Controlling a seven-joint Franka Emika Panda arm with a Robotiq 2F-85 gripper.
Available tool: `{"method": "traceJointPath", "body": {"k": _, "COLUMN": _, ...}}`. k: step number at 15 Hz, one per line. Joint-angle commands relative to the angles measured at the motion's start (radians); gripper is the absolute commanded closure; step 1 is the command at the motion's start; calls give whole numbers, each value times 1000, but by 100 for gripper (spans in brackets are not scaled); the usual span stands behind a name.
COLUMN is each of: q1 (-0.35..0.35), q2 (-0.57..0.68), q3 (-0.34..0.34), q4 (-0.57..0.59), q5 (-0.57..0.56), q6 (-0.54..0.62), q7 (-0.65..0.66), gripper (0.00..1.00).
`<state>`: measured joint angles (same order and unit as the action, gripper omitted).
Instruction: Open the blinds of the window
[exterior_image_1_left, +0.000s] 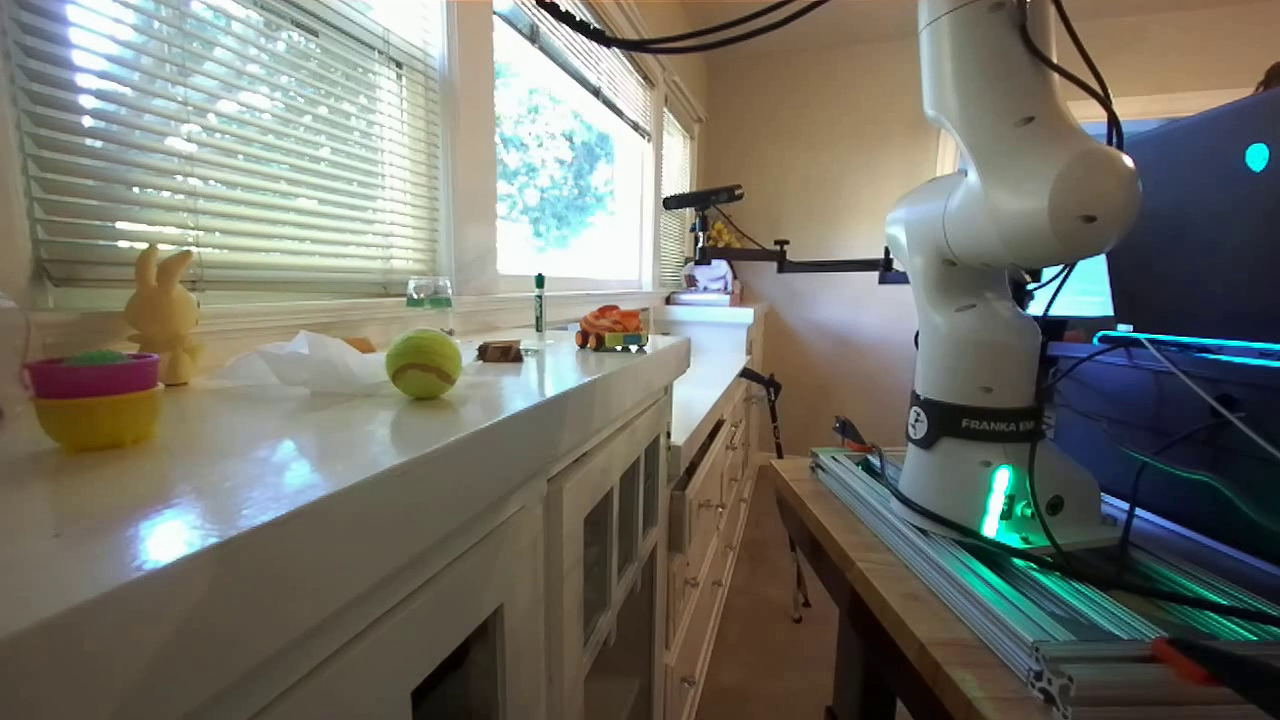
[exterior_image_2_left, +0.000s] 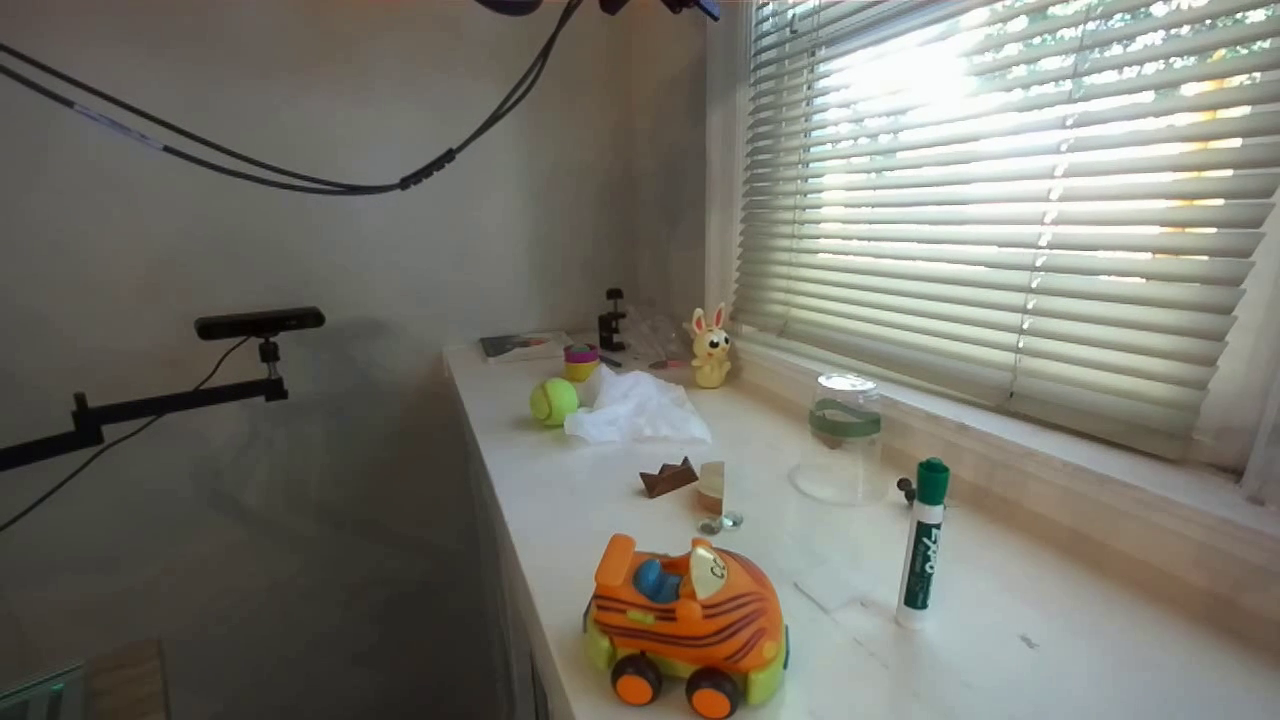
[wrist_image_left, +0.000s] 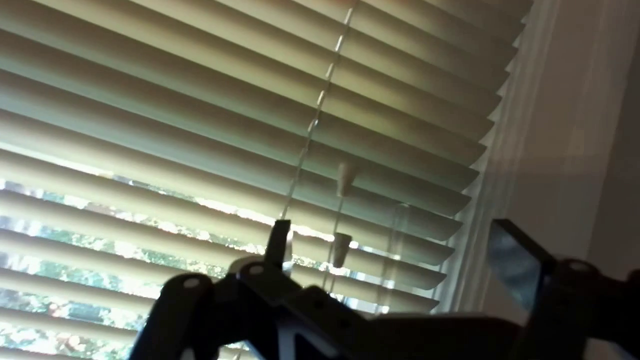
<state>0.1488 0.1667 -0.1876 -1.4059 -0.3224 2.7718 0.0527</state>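
The white blinds (exterior_image_1_left: 230, 150) hang lowered over the window, whose white frame (exterior_image_2_left: 725, 150) shows beside them. They also show in an exterior view (exterior_image_2_left: 980, 200) and the wrist view (wrist_image_left: 225, 90). The slats are tilted, with trees and light visible through gaps. The wrist picture looks upside down. My gripper (wrist_image_left: 392, 235) is open and empty in front of the blinds' side edge. A clear wand (wrist_image_left: 397, 235) appears between its fingers, not gripped; I cannot tell its depth. Two cord tassels (wrist_image_left: 342, 250) hang nearer the left finger. In the exterior views the gripper is not clearly visible.
A white counter (exterior_image_2_left: 800, 620) below the blinds holds a toy car (exterior_image_2_left: 690, 620), marker (exterior_image_2_left: 920, 545), clear cup (exterior_image_2_left: 840, 450), tennis ball (exterior_image_1_left: 424, 364), white paper (exterior_image_2_left: 640, 405) and bunny figure (exterior_image_2_left: 711, 350). Black cables (exterior_image_2_left: 300, 185) hang from the arm. A narrower window (exterior_image_1_left: 565, 160) stands alongside.
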Motion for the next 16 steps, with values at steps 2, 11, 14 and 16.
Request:
{"method": "traceJointPath", "body": {"k": 2, "q1": 5, "q2": -15, "q3": -41, "q4": 21, "q5": -51, "q6": 2, "q7": 52, "gripper": 0}}
{"method": "traceJointPath", "body": {"k": 11, "q1": 10, "q2": 3, "q3": -45, "q4": 38, "q5": -19, "q6": 57, "q7": 38, "gripper": 0}}
{"method": "traceJointPath", "body": {"k": 14, "q1": 12, "q2": 18, "q3": -51, "q4": 47, "q5": -28, "q6": 100, "q7": 43, "gripper": 0}}
{"method": "traceJointPath", "body": {"k": 16, "q1": 9, "q2": 30, "q3": -49, "q4": 51, "q5": -18, "q6": 128, "q7": 35, "gripper": 0}}
